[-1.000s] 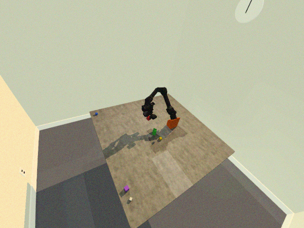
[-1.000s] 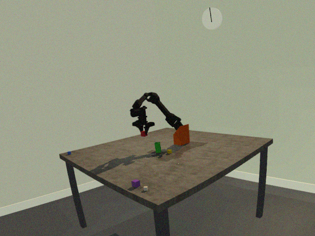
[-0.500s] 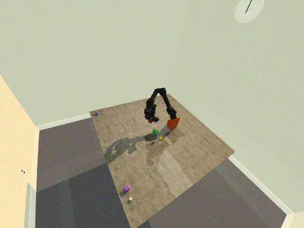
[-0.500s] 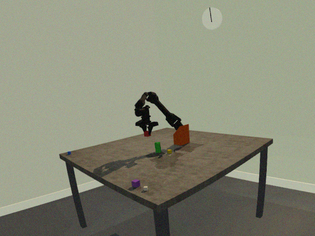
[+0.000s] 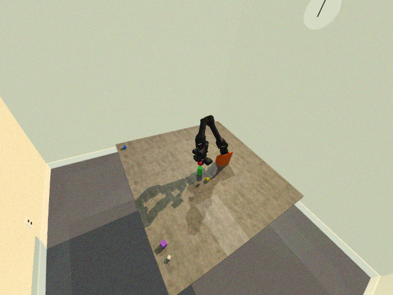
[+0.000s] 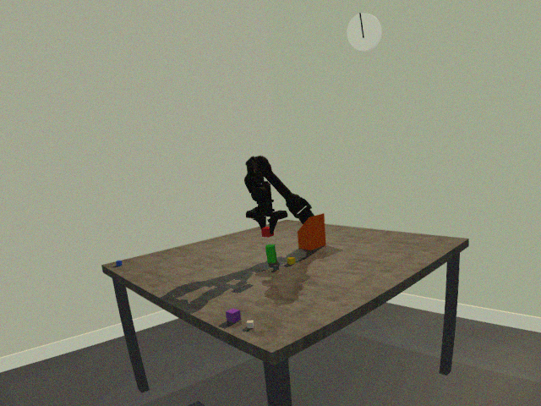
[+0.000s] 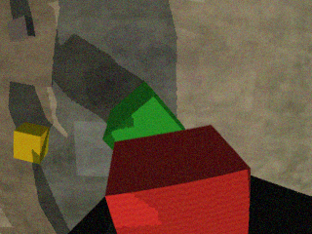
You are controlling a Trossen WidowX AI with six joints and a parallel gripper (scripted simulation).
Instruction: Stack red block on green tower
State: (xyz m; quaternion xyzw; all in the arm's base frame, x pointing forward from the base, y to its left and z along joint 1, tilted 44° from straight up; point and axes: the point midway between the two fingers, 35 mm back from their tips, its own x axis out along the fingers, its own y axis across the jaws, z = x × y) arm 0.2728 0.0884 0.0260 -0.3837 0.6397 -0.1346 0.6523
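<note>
The red block [image 6: 266, 231] hangs in the air, pinched between the fingers [image 6: 272, 227] of the black gripper [image 6: 266, 228], which points down from the arm [image 6: 262, 183]. It sits above the green tower [image 6: 271, 254], apart from it with a clear gap, and slightly to the left of the tower's top in the exterior view. In the wrist view the red block [image 7: 178, 202] fills the near foreground and covers part of the green tower [image 7: 144, 120], whose top shows just beyond and to the left of it.

The tower stands upright on the brown surface [image 6: 357, 266], near its middle. A small yellow block [image 6: 291, 260] lies just to the right of the tower, apart from it; in the wrist view it shows at the left edge [image 7: 30, 143]. A tiny dark piece lies on the surface near the tower's foot, too small to make out. Farther right and behind, an orange slab [image 6: 312, 232] stands on edge near the arm's base. The arm's shadow stretches left and toward the near edge across the surface.

Well away from the tower, a purple block [image 6: 232, 315] and a small white block [image 6: 249, 323] sit near the front edge, close together but not touching. A blue block [image 6: 118, 263] rests at the far left corner. On the wall above hangs a round clock [image 6: 363, 31].
</note>
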